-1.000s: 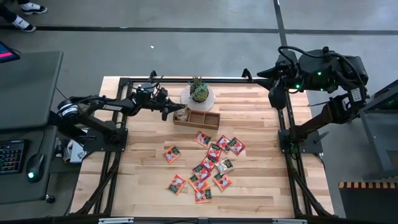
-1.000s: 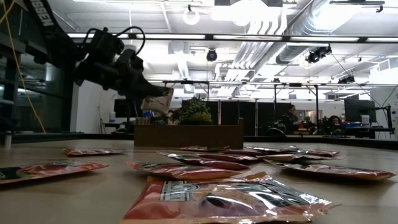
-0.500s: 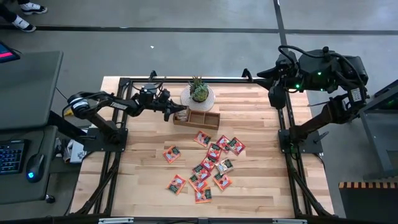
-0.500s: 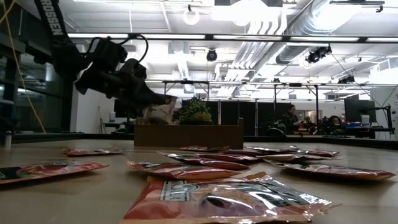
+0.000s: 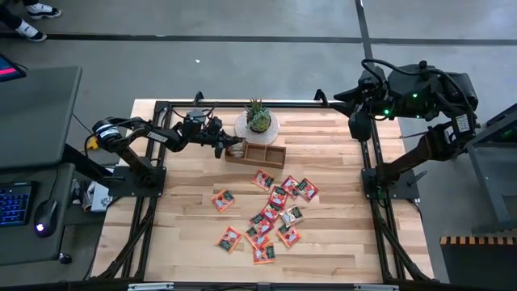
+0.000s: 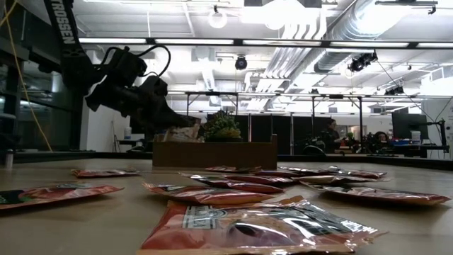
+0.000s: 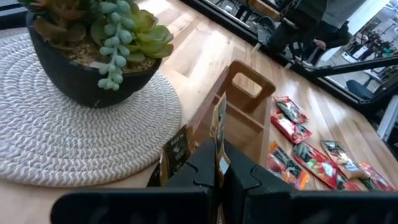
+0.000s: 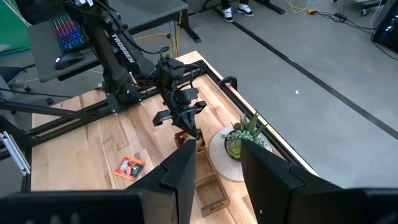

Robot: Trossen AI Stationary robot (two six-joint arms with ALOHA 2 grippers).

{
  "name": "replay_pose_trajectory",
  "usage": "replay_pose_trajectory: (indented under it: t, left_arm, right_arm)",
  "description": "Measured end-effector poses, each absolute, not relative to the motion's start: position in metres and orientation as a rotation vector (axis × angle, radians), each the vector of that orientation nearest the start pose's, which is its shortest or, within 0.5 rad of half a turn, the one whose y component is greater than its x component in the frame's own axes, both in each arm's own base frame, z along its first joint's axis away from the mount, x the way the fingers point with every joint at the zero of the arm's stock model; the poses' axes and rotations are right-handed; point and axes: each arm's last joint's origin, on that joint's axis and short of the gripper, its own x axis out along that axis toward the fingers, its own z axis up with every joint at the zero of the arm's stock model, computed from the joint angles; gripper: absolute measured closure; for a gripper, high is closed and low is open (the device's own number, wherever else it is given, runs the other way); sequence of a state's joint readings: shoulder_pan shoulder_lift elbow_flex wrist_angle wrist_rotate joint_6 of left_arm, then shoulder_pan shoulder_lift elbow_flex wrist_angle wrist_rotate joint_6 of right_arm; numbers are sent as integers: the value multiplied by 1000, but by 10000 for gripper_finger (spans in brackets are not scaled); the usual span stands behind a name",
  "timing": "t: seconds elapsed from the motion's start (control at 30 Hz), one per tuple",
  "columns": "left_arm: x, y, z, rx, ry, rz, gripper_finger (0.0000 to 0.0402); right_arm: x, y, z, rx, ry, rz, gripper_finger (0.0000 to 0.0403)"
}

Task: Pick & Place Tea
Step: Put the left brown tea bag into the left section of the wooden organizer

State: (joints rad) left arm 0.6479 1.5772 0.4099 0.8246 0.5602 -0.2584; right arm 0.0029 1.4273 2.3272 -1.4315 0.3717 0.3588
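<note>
Your overhead feed: even bright light, soft short shadows on counter [image 5: 339, 242], no glare. Low cam: ceiling lights [image 6: 216, 19] blown out, nearest sachet [image 6: 258, 227] soft, out of focus. Left wrist cam: own fingers [image 7: 199, 174] blurred, dark. Right wrist feed sharp.

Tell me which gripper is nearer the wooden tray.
Left. The left gripper is right at the wooden tray, at its end nearest the left arm, shut on a tea sachet. The right gripper is parked up at the table's far right corner.
</note>
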Motion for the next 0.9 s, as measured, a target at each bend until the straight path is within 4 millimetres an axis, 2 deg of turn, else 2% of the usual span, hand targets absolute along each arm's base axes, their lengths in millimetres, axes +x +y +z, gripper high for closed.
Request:
replay_pose_trajectory:
  t: [0.77,0.9]
  left_arm:
    - [217,143,134,-423,283,56,400]
    - [218,143,136,-423,279,35,381]
  right_arm:
    - [169,-10,546,228,457,-448,281]
    - [169,-10,546,224,458,-447,281]
